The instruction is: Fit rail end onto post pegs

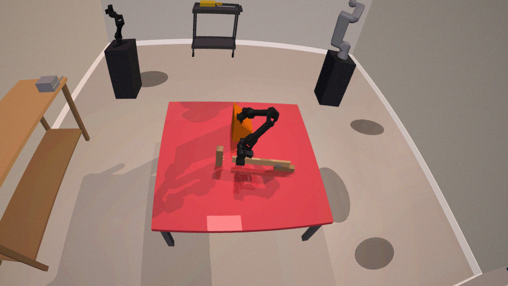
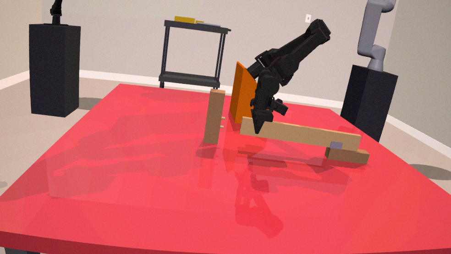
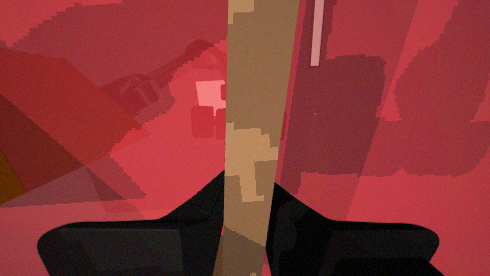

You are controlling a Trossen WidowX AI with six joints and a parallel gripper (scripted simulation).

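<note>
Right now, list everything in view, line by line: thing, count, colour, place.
table: one, red, room centre.
rail: one, light wood, near end lifted off the table, short of the post.
post: one, wood, upright, left of the rail.
pegs: two, wood, on the post facing the rail, not yet inserted.
footboard block: one, brown, under the rail's far end.
bracket: one, grey, at the rail's far end.
orange panel: one, standing behind the post.
pedestals: two, black, each bearing a moving arm.
cart: one, dark, back wall.
bench: one, wooden, left.
arm: one, black.
tool: one, black, shut on the rail's near end.
</note>
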